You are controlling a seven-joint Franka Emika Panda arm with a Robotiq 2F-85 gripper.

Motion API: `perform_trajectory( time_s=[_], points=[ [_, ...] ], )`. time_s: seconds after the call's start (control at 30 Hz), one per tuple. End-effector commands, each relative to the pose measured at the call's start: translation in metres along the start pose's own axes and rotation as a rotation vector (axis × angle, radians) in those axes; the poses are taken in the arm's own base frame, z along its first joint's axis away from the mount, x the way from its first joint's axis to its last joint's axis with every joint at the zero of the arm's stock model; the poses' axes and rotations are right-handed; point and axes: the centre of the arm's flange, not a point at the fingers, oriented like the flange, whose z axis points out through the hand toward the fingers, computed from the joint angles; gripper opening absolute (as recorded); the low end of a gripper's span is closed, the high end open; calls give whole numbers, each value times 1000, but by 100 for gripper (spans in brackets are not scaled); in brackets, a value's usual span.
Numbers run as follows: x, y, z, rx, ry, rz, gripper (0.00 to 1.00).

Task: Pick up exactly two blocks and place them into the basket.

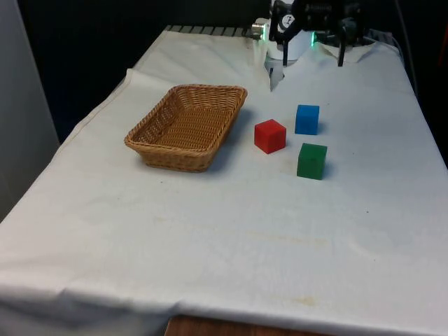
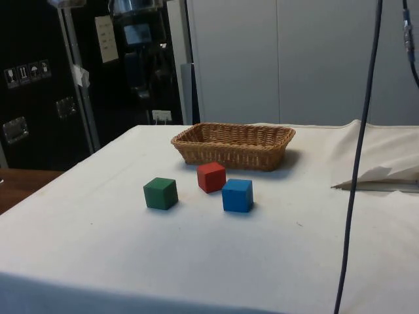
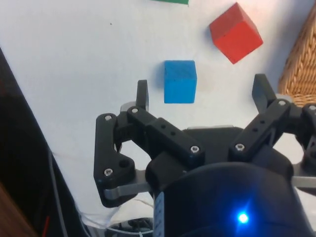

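Gripper [image 3: 202, 96] spread wide, pinching nothing, hanging high over the cloth; in the front view, up at the frame's top right [image 1: 306, 66]. Blue block [image 3: 179, 81] beyond the fingertips in the wrist view, red block [image 3: 235, 33] past it beside the basket [image 3: 301, 64] edge. In the front view, wicker basket [image 1: 150, 136] left of centre, holding nothing visible; red [image 1: 269, 136], blue [image 1: 306, 119] and green block [image 1: 311, 161] clustered at centre right, none touching. Side view: basket [image 2: 232, 154] behind, green block [image 2: 160, 193] leftmost, red [image 2: 211, 176], blue [image 2: 237, 195], all on the table [image 2: 196, 261]
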Motion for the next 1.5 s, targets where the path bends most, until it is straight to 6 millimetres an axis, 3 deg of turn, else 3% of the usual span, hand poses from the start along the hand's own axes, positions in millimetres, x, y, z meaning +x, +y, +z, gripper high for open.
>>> perform_trajectory(
  time_s=[0.0, 0.67, 1.2, 1.47],
  points=[
    [1, 1, 3, 18, 7, -2, 100],
    [13, 2, 44, 51, 32, -21, 100],
    [18, -12, 88, 38, 69, -50, 100],
    [27, -19, 122, 49, 67, -17, 100]
  ],
)
